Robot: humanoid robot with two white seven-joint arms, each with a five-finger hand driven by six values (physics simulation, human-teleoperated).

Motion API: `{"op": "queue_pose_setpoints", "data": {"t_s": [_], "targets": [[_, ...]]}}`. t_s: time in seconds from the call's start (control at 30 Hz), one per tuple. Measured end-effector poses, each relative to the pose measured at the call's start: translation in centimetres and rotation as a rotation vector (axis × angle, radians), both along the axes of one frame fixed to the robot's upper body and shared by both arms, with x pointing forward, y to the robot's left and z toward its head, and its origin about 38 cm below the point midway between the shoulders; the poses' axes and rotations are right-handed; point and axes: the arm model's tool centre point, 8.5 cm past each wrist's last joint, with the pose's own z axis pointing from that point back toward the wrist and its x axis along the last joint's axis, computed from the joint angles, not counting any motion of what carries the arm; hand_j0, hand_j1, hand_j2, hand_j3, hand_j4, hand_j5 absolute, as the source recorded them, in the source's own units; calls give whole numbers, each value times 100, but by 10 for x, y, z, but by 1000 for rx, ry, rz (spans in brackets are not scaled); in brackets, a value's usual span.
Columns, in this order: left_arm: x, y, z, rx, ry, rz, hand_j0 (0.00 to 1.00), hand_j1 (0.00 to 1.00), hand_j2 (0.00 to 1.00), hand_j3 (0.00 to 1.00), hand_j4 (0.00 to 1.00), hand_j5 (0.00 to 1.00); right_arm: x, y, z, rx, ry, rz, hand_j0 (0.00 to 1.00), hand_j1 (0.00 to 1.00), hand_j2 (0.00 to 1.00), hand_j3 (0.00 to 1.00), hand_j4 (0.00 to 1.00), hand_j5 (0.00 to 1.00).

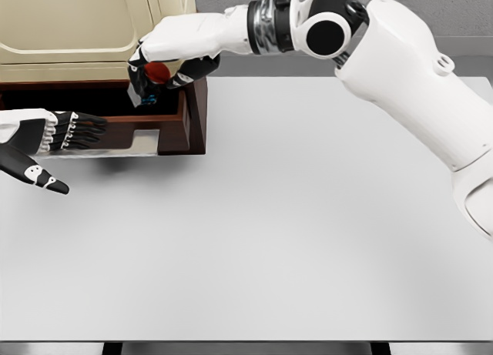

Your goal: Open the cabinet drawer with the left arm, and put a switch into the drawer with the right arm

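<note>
Right hand (166, 62) at 11 o'clock, clamped on switch (154, 76) over open drawer (181, 116). Switch likely light, rigid, slick; side grip suits. Left hand (58, 135) at 9 o'clock, fingers apart.

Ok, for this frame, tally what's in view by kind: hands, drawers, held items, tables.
Hands: 2, left hand open, right hand over the drawer
Open drawer: 1
Switch in the right hand's fingers: 1
Table: 1
Total: 5
</note>
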Motion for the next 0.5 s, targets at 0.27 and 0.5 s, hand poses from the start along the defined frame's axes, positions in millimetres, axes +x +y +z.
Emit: {"op": "queue_pose_setpoints", "data": {"t_s": [0.27, 0.5], "targets": [[-2, 1, 2, -32, 64, 29, 100, 100, 100, 100, 100, 100, 5, 1, -6, -13, 19, -15, 55, 55, 55, 55, 55, 55], [-6, 4, 4, -74, 158, 63, 100, 100, 100, 100, 100, 100, 5, 6, -9, -2, 63, -21, 100, 100, 100, 100, 100, 100]]}}
